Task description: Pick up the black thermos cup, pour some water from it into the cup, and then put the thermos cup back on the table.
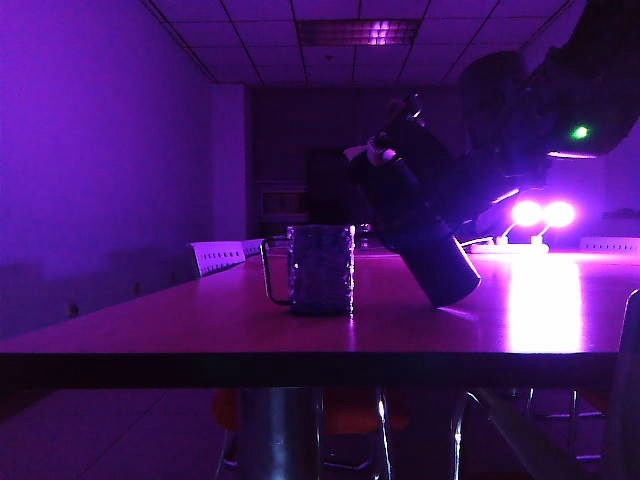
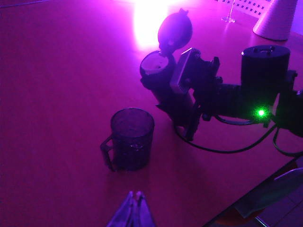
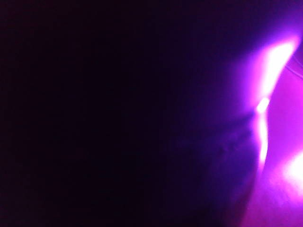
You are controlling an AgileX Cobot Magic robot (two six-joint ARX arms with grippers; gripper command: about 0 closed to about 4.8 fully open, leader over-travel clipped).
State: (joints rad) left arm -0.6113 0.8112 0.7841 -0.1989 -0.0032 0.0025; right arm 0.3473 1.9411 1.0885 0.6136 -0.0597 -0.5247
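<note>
The black thermos cup [image 1: 430,250] leans with its open top toward the cup [image 1: 320,268], its base low near the table [image 1: 150,330]. My right gripper [image 1: 408,140] is shut on the middle of its body. In the left wrist view the thermos cup [image 2: 156,75] shows its flip lid [image 2: 175,30] raised, with the right gripper [image 2: 189,90] clamped around it, beside the dimpled glass cup [image 2: 131,137]. The left gripper [image 2: 135,196] hovers shut and empty, short of the cup. In the right wrist view the dark thermos cup [image 3: 118,118] fills the picture and hides the jaws.
Two bright lamps [image 1: 540,213] glare at the back right and reflect on the table [image 2: 57,71]. A pale perforated chair back [image 1: 218,257] stands behind the cup. A glass stem [image 2: 229,14] and a pale cone shape [image 2: 277,19] sit far off. The table edge [image 2: 265,184] runs close by.
</note>
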